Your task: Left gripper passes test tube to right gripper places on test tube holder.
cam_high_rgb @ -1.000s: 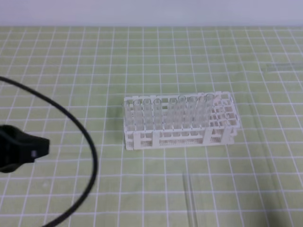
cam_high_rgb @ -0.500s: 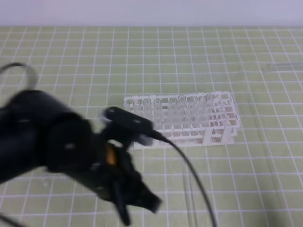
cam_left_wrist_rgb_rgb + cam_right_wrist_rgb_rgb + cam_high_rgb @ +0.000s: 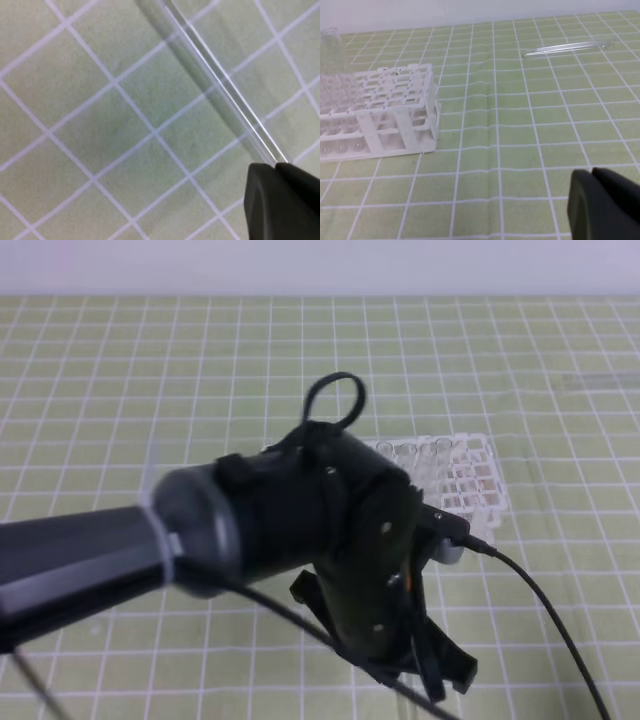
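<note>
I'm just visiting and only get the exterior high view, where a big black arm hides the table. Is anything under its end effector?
Observer: Yes. The left wrist view shows a clear test tube lying flat on the green mat.
Operator: Is it gripped?
Observer: I cannot tell; its end meets the dark tip of the left end effector.
Operator: Where's the other arm?
Observer: The right end effector shows low in its own camera, apart from the test tube holder.
</note>
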You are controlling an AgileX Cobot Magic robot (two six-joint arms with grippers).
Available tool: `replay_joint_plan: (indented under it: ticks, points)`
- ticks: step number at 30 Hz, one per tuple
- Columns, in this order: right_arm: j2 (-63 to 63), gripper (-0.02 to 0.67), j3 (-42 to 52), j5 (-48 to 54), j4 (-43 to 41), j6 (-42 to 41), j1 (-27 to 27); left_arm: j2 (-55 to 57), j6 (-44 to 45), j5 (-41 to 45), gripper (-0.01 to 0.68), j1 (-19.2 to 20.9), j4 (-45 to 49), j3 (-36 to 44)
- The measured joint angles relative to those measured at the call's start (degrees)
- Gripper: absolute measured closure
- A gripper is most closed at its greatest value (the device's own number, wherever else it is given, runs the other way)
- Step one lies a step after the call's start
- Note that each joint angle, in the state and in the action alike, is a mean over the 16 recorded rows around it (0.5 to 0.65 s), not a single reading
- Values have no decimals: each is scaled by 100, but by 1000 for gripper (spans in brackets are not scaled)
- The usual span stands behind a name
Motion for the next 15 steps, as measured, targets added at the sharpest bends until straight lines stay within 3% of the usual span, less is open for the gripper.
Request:
replay_joint_plan:
  ticks: [12,15]
  points:
    - [0,666,0,0,0,0,0,678,-1212,428,362,-118,-213,-447]
    - [0,666,0,0,0,0,0,765,-1415,409,328,-186,-236,-450]
